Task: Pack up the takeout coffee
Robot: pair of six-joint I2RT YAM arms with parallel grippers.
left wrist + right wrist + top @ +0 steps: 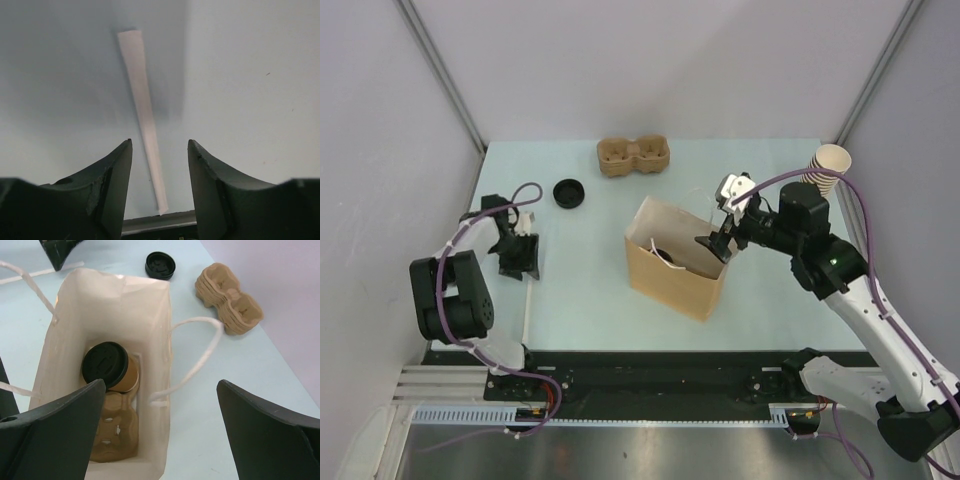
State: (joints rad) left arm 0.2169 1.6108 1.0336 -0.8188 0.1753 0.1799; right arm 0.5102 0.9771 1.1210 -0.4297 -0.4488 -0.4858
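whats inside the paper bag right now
A tan cup with a black lid, resting on a brown pulp tray at the bottom. The lid covers the cup's contents.

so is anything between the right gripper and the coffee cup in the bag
Nothing visible. The right gripper hangs open over the paper bag and its open mouth, and the lidded cup lies tilted on the pulp tray inside, in plain view below it. The bag's handles fall to either side of the cup.
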